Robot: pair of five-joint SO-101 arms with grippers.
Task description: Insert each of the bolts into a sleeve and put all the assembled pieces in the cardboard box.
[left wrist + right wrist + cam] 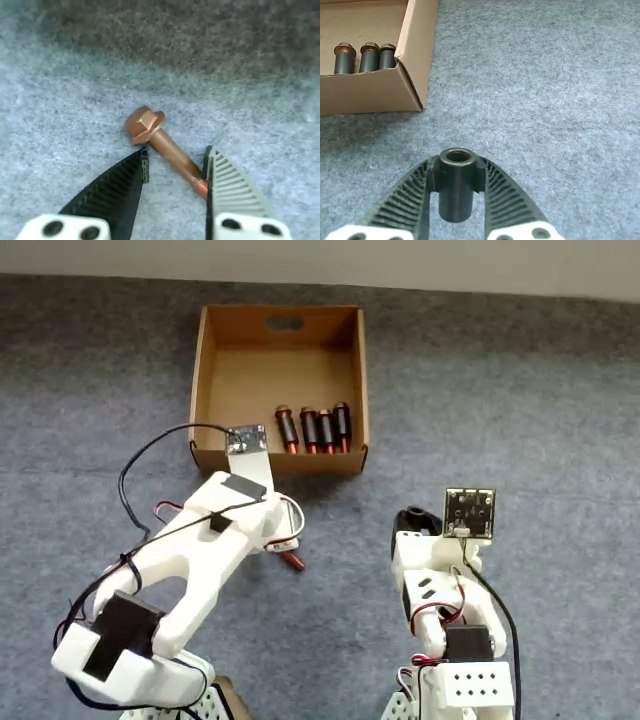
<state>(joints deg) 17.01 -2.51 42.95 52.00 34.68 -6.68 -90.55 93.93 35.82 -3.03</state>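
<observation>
A copper bolt (160,142) with a hex head lies on the grey carpet. My left gripper (177,155) is open, one finger on either side of the shank, and the bolt's tip touches the pale finger (225,180). From above, this bolt (292,560) sits just under the left gripper (286,545), in front of the cardboard box (204,360). My right gripper (456,167) is shut on a black sleeve (456,185), held upright with its bore facing the camera. The high view places the sleeve (412,517) at the right gripper (414,524), right of the box. Several assembled pieces (315,428) lie inside the box.
The box's near wall (365,92) stands close to the right gripper's far side, with assembled pieces (366,57) behind it. Grey carpet (540,390) covers the table around both arms. A dark cable (135,475) loops beside the left arm.
</observation>
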